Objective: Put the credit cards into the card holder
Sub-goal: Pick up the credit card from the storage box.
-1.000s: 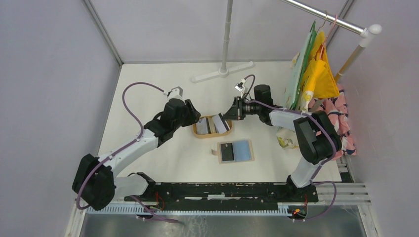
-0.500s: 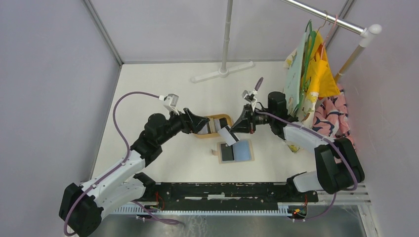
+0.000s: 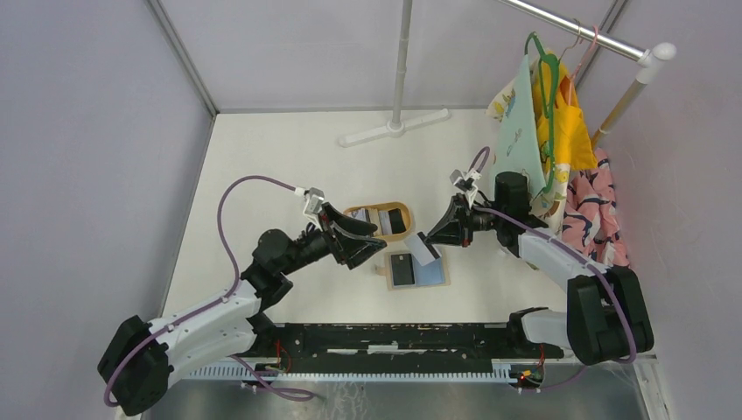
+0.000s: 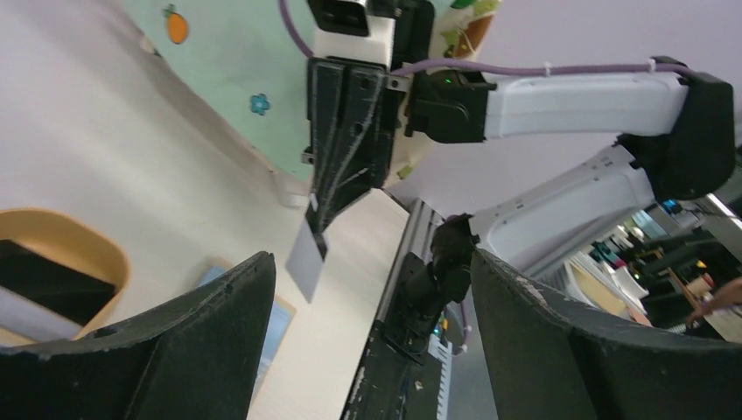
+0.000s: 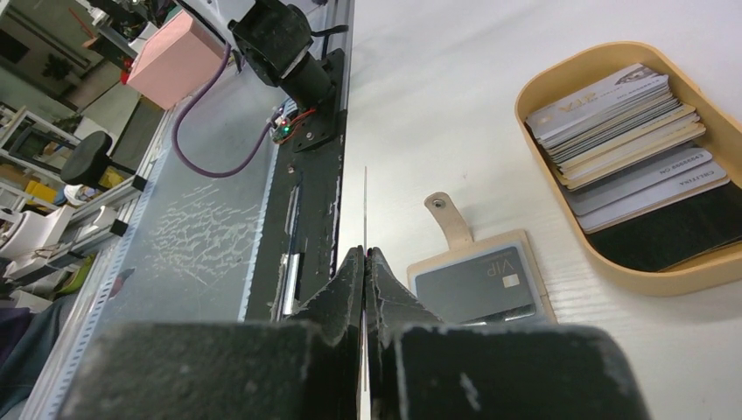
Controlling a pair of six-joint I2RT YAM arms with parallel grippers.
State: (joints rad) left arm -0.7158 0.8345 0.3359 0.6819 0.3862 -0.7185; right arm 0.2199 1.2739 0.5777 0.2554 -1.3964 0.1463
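Observation:
The beige card holder lies open on the table with a dark card in its left half and blue lining on the right. My right gripper is shut on a grey card, held tilted high above the holder. In the right wrist view the held card shows edge-on between the shut fingers, with the holder and its dark VIP card below. My left gripper is open and empty, beside the holder's left edge. The left wrist view shows the grey card in the right gripper.
An oval wooden tray with several stacked cards sits just behind the holder. A clothes rack with hanging garments stands at the right. A pole stand base is at the back. A black rail runs along the near edge.
My right gripper lifted the grey card out of the tray and carried it nearer, over the open holder. My left gripper drew back from the tray to the holder's left side.

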